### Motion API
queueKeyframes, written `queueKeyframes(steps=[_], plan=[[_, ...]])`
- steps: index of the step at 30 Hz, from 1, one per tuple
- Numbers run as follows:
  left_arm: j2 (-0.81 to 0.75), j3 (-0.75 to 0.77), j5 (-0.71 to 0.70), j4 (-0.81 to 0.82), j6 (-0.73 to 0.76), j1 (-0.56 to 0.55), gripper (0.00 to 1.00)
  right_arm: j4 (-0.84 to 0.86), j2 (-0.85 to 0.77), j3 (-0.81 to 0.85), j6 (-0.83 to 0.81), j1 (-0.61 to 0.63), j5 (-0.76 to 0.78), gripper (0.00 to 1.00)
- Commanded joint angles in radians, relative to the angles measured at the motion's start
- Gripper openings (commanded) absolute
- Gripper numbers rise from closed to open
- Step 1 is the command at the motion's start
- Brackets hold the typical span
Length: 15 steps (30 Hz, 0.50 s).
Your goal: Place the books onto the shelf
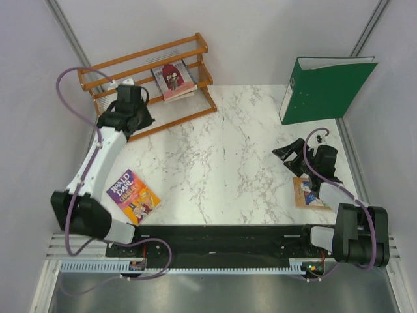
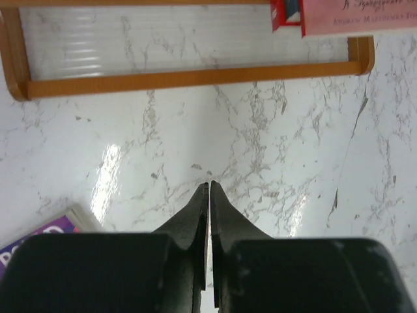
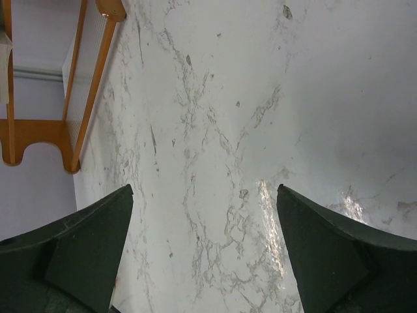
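Observation:
The shelf [image 1: 146, 68] stands at the far left, with a pink-maroon book [image 1: 173, 79] lying on its slats. The left wrist view shows that book's edge [image 2: 358, 16], a red book [image 2: 285, 14] beside it and the shelf's lowest rail [image 2: 195, 78]. My left gripper [image 1: 140, 124] hovers just in front of the shelf, shut with nothing between its fingers [image 2: 209, 184]. A yellow-purple book [image 1: 132, 195] lies flat at the near left. An orange-brown book [image 1: 306, 194] lies partly hidden under my right arm. My right gripper [image 1: 291, 161] stands wide open over bare marble [image 3: 204, 189].
A big green ring binder [image 1: 322, 88] leans against the right wall at the back. The marble table [image 1: 228, 163] ends at the black base rail at the near edge. Grey walls close both sides. The shelf's end [image 3: 85, 85] shows in the right wrist view.

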Motion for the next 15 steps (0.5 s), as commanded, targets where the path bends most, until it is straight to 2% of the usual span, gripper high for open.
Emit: queueKeyframes(steps=[1,5,10,14,15], plan=[[-0.249,-0.239,0.005,0.075,-0.067,0.014,0.08,-0.021,-0.029,0.039,-0.006,0.001,0.029,0.98],[-0.417,-0.448,0.061,0.069,-0.093,0.025,0.11,-0.035,-0.029,0.045,-0.007,0.003,0.027,0.98],[-0.547,-0.658,0.249,0.068,-0.122,0.025,0.14,-0.134,-0.055,0.069,-0.052,0.003,0.087,0.98],[-0.642,-0.781,0.302,0.051,-0.156,0.025,0.29,-0.173,-0.072,0.079,-0.05,0.001,0.096,0.98],[-0.674,-0.813,0.305,0.045,-0.16,0.025,0.29,-0.173,-0.069,0.082,-0.049,0.001,0.092,0.98]])
